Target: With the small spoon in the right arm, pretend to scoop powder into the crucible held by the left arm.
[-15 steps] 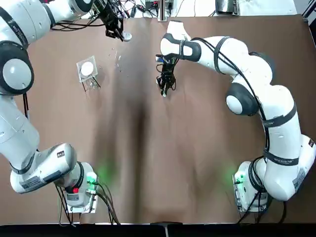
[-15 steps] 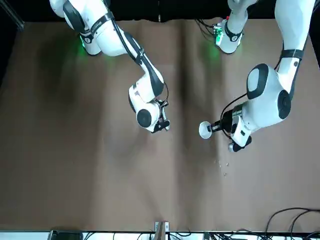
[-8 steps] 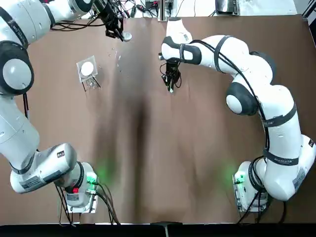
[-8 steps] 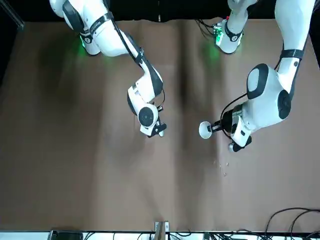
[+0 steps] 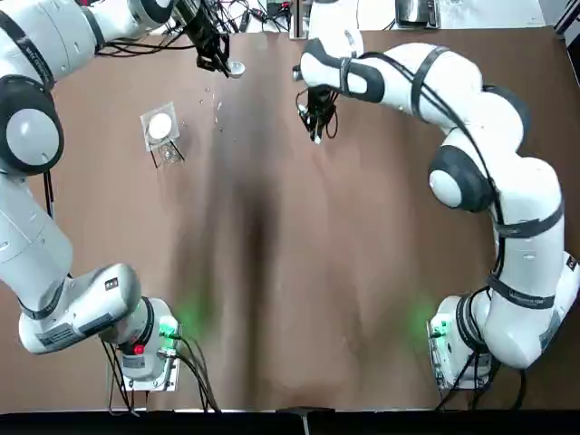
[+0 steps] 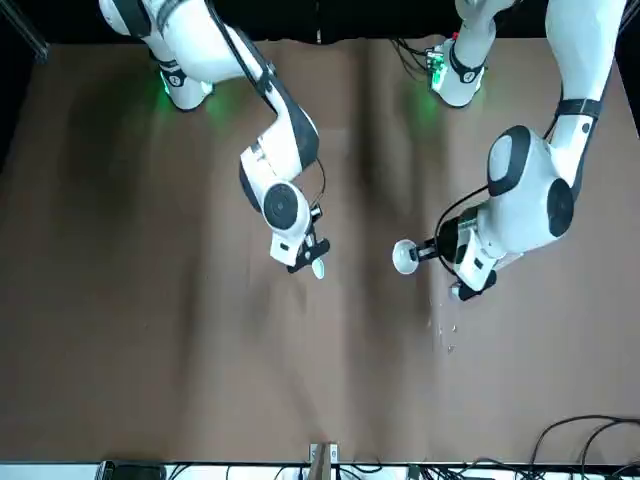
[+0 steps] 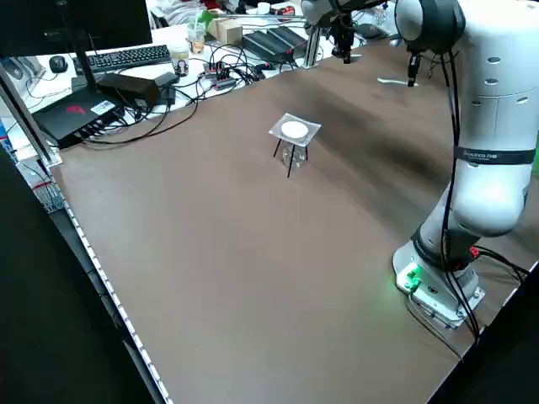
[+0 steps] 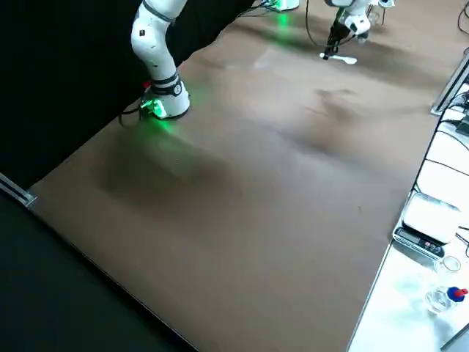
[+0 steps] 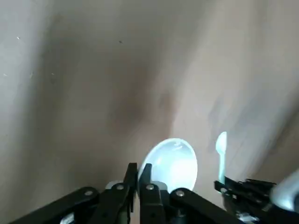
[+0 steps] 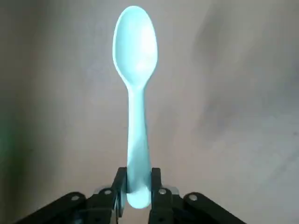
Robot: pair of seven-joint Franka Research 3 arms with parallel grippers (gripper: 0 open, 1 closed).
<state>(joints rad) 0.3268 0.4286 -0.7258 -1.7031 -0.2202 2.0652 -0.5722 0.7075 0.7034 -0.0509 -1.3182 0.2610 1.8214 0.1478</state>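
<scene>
At the left of the brown tabletop (image 5: 272, 272), seen from overhead, a small clear stand (image 5: 160, 128) on thin legs carries 1 white disc and stands alone, well apart from both arms.

Farther in, near the tabletop's far edge, the left arm reaches across and its left tool (image 5: 219, 62) grips the crucible (image 5: 236, 67). The left wrist view shows the 2 black fingers (image 9: 146, 173) drawn almost together and pinched on the edge of the white bowl, whose open mouth faces the camera. In the front view the crucible appears as a white round shape just beside the tool's tip, with a few small specks (image 6: 446, 331) on the cloth nearby.

To the right of it, the right arm arches over from its base, and the right tool (image 5: 314, 122) hangs near the middle of the far half of the tabletop. Its fingers are clamped on the handle end of the small pale spoon (image 10: 135, 93). The right wrist view shows the spoon running straight out from between them, bowl at the far end. In the front view the spoon's bowl sticks out past the tool on the crucible's side. Spoon and crucible are apart, with bare cloth between them.
</scene>
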